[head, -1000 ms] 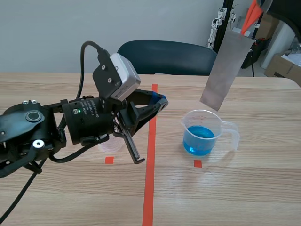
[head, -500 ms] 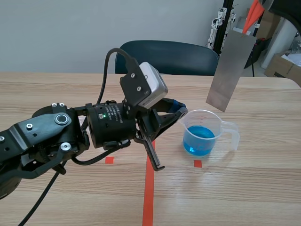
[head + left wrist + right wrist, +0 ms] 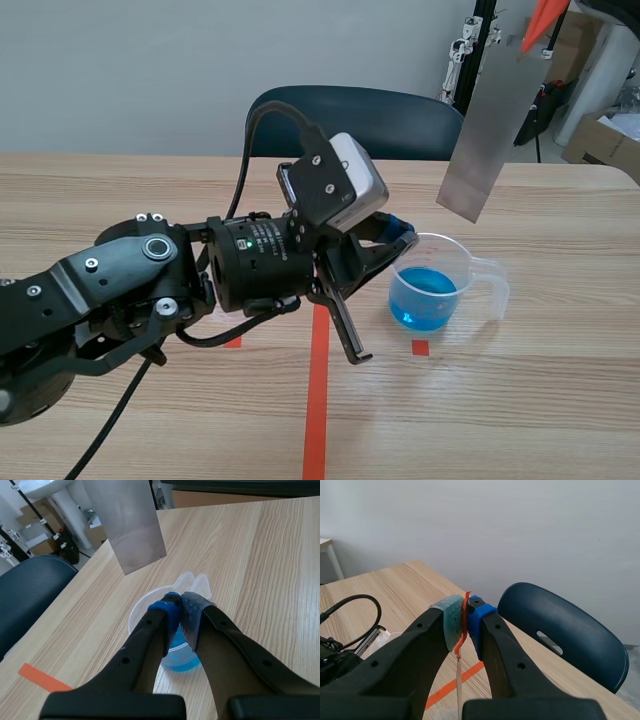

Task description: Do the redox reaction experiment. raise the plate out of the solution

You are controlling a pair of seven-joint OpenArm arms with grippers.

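Note:
A grey metal plate (image 3: 490, 130) hangs tilted in the air, its lower edge clear above a clear beaker (image 3: 432, 285) of blue solution. It hangs from an orange-red strip (image 3: 464, 625) on which my right gripper (image 3: 465, 612) is shut, high over the table's right side. In the left wrist view the plate (image 3: 132, 525) hangs just beyond the beaker (image 3: 145, 605). My left gripper (image 3: 179, 604) is shut with nothing between its pads. Its tips sit at the beaker's near rim. In the scene view the left gripper (image 3: 392, 235) is beside the beaker's left wall.
A dark blue chair (image 3: 355, 120) stands behind the table's far edge. Cardboard boxes (image 3: 605, 145) and a black stand (image 3: 480, 40) are at the back right. A red tape line (image 3: 317, 400) runs down the table's middle under the left arm.
The left arm has swung right across the tape line until its gripper reached the beaker. The plate has risen a little higher above the beaker.

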